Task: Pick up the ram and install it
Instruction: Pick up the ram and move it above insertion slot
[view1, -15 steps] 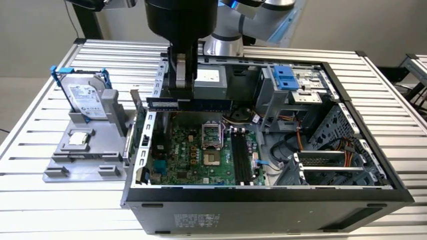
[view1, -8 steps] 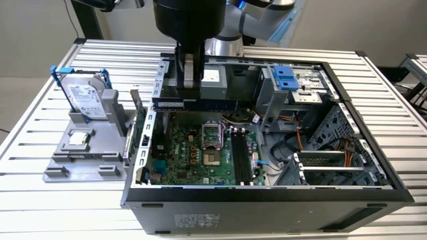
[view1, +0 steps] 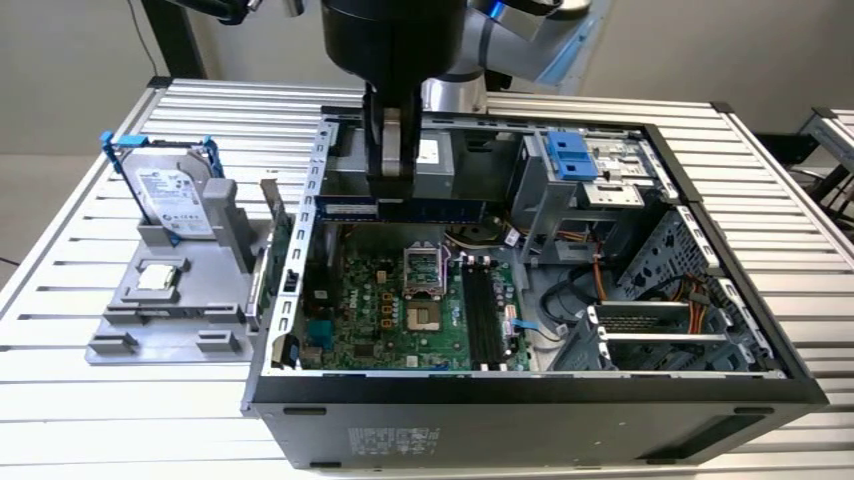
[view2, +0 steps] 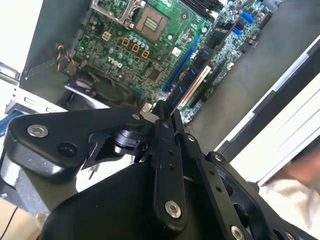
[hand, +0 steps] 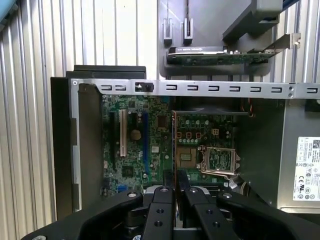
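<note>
The ram (view1: 427, 210) is a long blue circuit-board stick. It hangs level above the motherboard (view1: 374, 320), up over the open computer case (view1: 534, 385), away from the case's far wall. My gripper (view1: 391, 192) comes down from above and is shut on the stick near its middle. In the first wrist view the ram (hand: 174, 145) shows edge-on as a thin line running out from the gripper (hand: 175, 192). In the second wrist view the ram (view2: 200, 80) reaches out from the gripper (view2: 163, 116) over the board. The black memory slots (view1: 481, 315) lie lower on the board, toward the exterior view's right.
A silver hard drive (view1: 174, 195) with blue rails stands in a grey fixture (view1: 160, 310) at the exterior view's left, outside the case. The CPU socket (view1: 420, 270) sits mid-board. A drive cage (view1: 587, 170) and cables (view1: 587, 290) fill the case's right side.
</note>
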